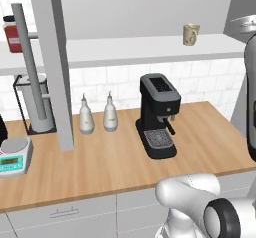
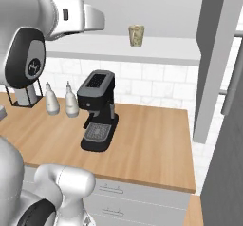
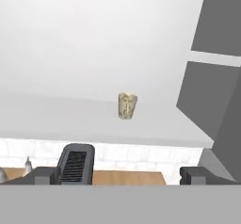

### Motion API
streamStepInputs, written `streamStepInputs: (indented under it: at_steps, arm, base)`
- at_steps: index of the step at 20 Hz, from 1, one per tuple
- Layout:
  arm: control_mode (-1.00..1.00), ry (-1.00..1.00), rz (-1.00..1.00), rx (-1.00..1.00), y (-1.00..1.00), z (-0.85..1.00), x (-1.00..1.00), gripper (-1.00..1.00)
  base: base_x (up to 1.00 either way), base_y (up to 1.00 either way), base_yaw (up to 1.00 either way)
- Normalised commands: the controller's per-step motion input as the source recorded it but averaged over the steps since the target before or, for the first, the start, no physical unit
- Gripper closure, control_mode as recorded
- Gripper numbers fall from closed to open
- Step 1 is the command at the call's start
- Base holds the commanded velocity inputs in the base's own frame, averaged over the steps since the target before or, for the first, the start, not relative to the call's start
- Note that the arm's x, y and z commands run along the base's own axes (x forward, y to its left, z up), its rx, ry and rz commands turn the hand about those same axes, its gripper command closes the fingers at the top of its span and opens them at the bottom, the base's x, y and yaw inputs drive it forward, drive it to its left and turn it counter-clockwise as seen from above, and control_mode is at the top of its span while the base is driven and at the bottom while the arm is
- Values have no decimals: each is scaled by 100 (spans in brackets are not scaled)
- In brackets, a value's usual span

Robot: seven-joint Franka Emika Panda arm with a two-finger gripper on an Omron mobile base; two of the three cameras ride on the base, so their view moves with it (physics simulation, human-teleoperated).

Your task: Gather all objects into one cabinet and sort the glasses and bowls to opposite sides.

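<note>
A speckled beige mug point(image 1: 190, 34) point(image 2: 136, 35), one of the glasses, stands upright on the thick white shelf point(image 1: 140, 51) point(image 2: 156, 50) of the open cabinet, whose dark grey side panel point(image 2: 213, 54) rises to its right. In the hand view the mug point(image 3: 126, 106) sits in the middle, well ahead of my gripper point(image 3: 120, 177). The gripper is open, its fingertips point(image 3: 42, 176) set wide apart with nothing between them. My arm point(image 2: 57, 16) is raised high at the upper left of the right base view. The bowls are out of view.
On the wooden counter point(image 1: 110, 157) stand a black coffee machine point(image 1: 159, 114) point(image 2: 97, 108), two white spouted bottles point(image 1: 86, 116) point(image 1: 110, 113) and a small scale point(image 1: 14, 154). An open grey cabinet door hangs above the counter at the left. A red jar point(image 1: 11, 33) stands on the far-left shelf.
</note>
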Motion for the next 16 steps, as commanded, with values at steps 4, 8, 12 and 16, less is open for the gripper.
streamStepInputs:
  at_steps: [4, 8, 12, 16]
  arm:
    - [-100, 1, -9, 0, -13, 0, 66, -100]
    - [-100, 2, -11, -2, -8, 0, 60, -100]
    - [-100, 6, -9, -1, -7, 0, 65, -100]
    - [-100, 19, -7, -4, -35, -1, 36, -100]
  base:
    - [0, 0, 0]
    - [0, 0, 0]
    - [0, 0, 0]
    - [0, 0, 0]
